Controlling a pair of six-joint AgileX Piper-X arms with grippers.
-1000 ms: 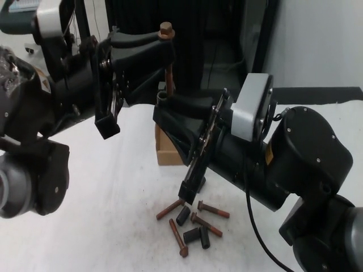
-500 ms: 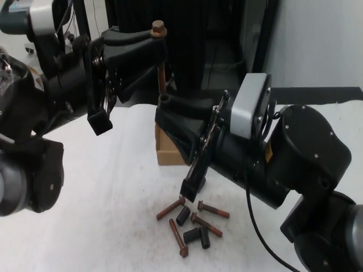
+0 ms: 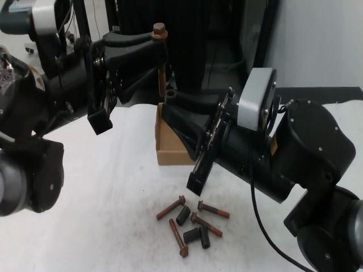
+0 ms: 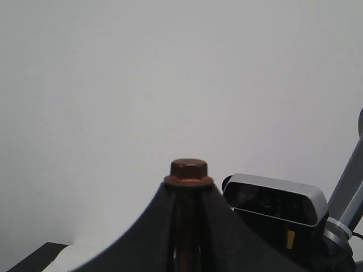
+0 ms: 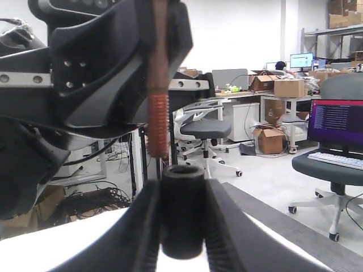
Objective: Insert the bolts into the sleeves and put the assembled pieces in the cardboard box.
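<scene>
My left gripper (image 3: 159,44) is shut on a rusty bolt (image 3: 161,62) that hangs upright, hex head (image 4: 188,169) on top between the fingers. Just below the bolt, my right gripper (image 3: 171,97) is shut on a black sleeve (image 5: 182,218), held upright with its bore facing up. The bolt's threaded end (image 5: 157,122) hovers slightly above the sleeve's rim and a little to one side, apart from it. Both are raised over the open cardboard box (image 3: 168,146). Loose bolts (image 3: 171,207) and black sleeves (image 3: 182,215) lie on the white bench in front of the box.
The loose pile (image 3: 193,224) has several bolts and three sleeves, close together. Both arms' bodies crowd the space above the bench (image 3: 102,215). A dark post (image 3: 187,45) stands behind the box.
The left gripper carried the bolt slightly left. The right arm has risen and shifted right with the sleeve, which uncovers more of the box.
</scene>
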